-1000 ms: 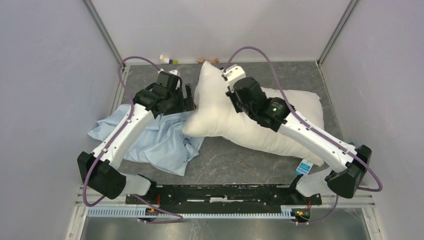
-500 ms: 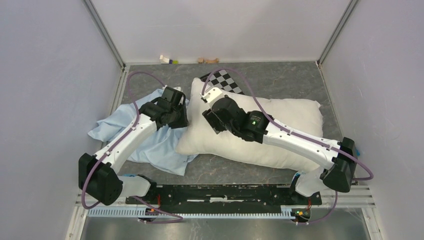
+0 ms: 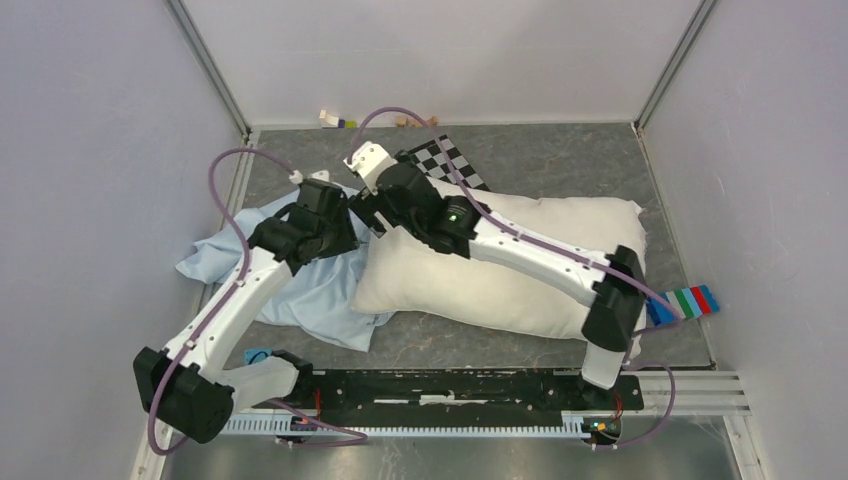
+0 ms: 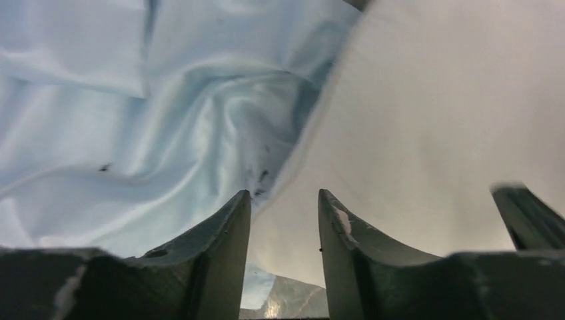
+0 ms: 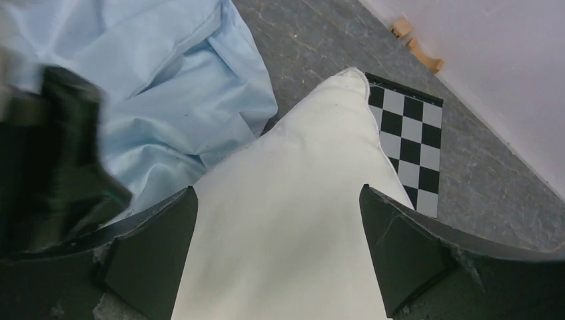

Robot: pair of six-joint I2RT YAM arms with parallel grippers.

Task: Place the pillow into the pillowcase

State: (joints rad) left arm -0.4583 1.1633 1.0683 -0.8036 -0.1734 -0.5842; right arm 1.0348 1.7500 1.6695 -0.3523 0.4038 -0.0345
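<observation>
The cream-white pillow (image 3: 520, 260) lies flat across the middle and right of the table. Left of it lies the crumpled light-blue pillowcase (image 3: 300, 290), whose edge meets the pillow's left end. My left gripper (image 3: 345, 235) hovers at that seam. In the left wrist view it (image 4: 283, 197) is partly open, nothing between its fingers, with the pillowcase (image 4: 166, 120) to the left and the pillow (image 4: 433, 120) to the right. My right gripper (image 3: 365, 212) hangs wide open over the pillow's far left corner (image 5: 286, 220), holding nothing; the pillowcase (image 5: 166, 87) lies to its left.
A black-and-white checkerboard panel (image 3: 450, 162) lies partly under the pillow's far edge. Small blocks (image 3: 335, 120) sit against the back wall. A colour strip card (image 3: 690, 300) lies at the pillow's right end. Grey walls close in on both sides.
My right gripper let go of the raised pillow corner and opened wide; the pillow dropped flat. The right arm swung left to the pillow's left end. My left gripper narrowed and shifted slightly left.
</observation>
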